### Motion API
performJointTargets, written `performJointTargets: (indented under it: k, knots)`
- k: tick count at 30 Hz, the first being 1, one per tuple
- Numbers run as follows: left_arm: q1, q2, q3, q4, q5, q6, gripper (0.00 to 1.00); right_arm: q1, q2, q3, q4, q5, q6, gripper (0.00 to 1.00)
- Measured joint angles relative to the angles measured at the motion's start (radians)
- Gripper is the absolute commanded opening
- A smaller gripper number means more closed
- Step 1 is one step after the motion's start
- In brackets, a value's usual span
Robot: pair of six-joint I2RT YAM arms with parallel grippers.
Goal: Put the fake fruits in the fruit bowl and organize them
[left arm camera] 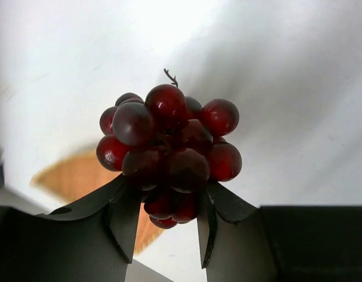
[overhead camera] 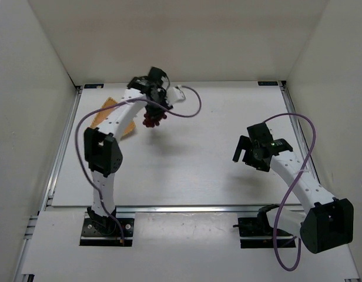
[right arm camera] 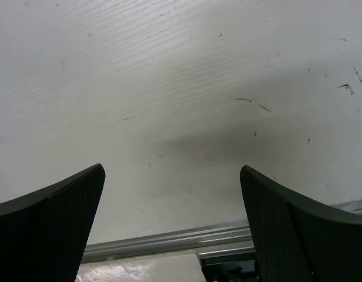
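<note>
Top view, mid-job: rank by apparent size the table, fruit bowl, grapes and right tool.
Largest: table.
Next: fruit bowl and right tool look alike. The left arm hides part of the bowl, so I won't rank them.
Smallest: grapes.

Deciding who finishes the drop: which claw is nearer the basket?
Left. The left claw, holding the grapes, hangs just right of the basket; the right claw, open, is far off to its right.

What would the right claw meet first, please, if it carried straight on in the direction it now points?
Most likely the bare white table top: the right claw, open and empty, faces only that surface, with nothing in between. Depth is hard to judge.
</note>
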Motion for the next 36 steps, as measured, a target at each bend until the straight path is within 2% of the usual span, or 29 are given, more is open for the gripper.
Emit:
performJointTargets:
  k: [4, 8, 11, 14, 18, 19, 22, 29, 33, 36]
  knots:
    - [0.137, -0.176, -0.001, 0.052, 0.018, -0.123, 0.42, 0.0, 0.008, 0.004, 0.007, -0.003, 0.006, 1.0]
    - [0.299, -0.324, -0.082, 0.142, -0.041, -0.185, 0.42, 0.0, 0.026, 0.004, 0.019, -0.011, 0.021, 1.0]
    - [0.383, -0.309, -0.099, 0.158, -0.089, -0.207, 0.45, 0.0, 0.043, 0.004, 0.027, -0.014, 0.023, 1.0]
    - [0.433, -0.202, -0.095, 0.175, -0.113, -0.224, 0.49, 0.0, 0.056, 0.006, 0.029, -0.016, 0.024, 1.0]
    - [0.452, -0.036, -0.095, 0.171, -0.119, -0.245, 0.64, 0.0, 0.06, 0.011, 0.031, -0.017, 0.024, 1.0]
    - [0.452, -0.008, -0.095, 0.166, -0.12, -0.246, 0.79, 0.0, 0.06, 0.011, 0.031, -0.016, 0.024, 1.0]
    - [0.45, 0.026, -0.105, 0.159, -0.129, -0.27, 0.99, 0.0, 0.06, 0.011, 0.031, -0.016, 0.024, 1.0]
    - [0.475, -0.05, -0.069, 0.157, -0.168, -0.358, 0.99, 0.0, 0.056, 0.011, 0.031, -0.017, 0.024, 1.0]
    - [0.518, -0.232, -0.079, 0.189, -0.216, -0.401, 0.99, 0.0, 0.051, 0.011, 0.031, -0.024, 0.025, 1.0]
    - [0.595, -0.432, -0.164, 0.241, -0.251, -0.435, 0.99, 0.0, 0.047, 0.011, 0.03, -0.027, 0.028, 1.0]
